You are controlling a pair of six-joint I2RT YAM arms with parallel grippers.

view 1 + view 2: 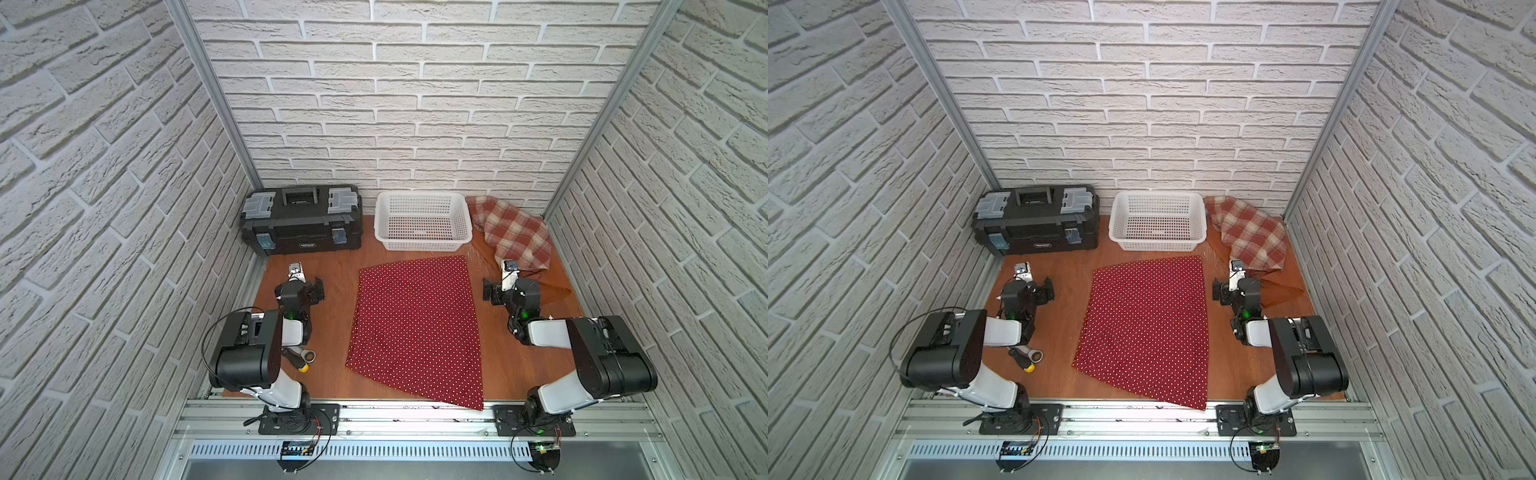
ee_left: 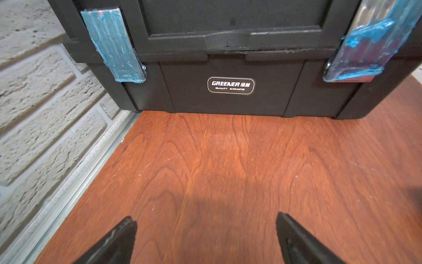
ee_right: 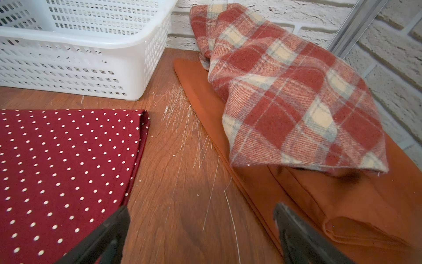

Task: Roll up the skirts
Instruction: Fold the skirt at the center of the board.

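Observation:
A dark red polka-dot skirt (image 1: 415, 328) (image 1: 1146, 328) lies spread flat mid-table, its near corner over the front edge. A red-and-cream plaid skirt (image 1: 513, 232) (image 1: 1252, 232) is heaped at the back right, on top of a rust-orange skirt (image 1: 555, 291) (image 3: 342, 201). My left gripper (image 1: 298, 286) (image 2: 205, 217) hangs open over bare wood left of the polka-dot skirt, facing the toolbox. Open and empty too, my right gripper (image 1: 511, 286) (image 3: 201, 207) sits between the polka-dot skirt's (image 3: 64, 171) far right corner and the orange skirt's edge, with the plaid skirt (image 3: 296, 96) beyond.
A black toolbox (image 1: 301, 220) (image 2: 228, 57) stands at the back left. A white lattice basket (image 1: 419, 194) (image 3: 91, 36) stands at the back middle. A hand tool with a yellow tip (image 1: 301, 359) lies under the left arm. Brick walls enclose three sides of the wooden table (image 1: 332, 270).

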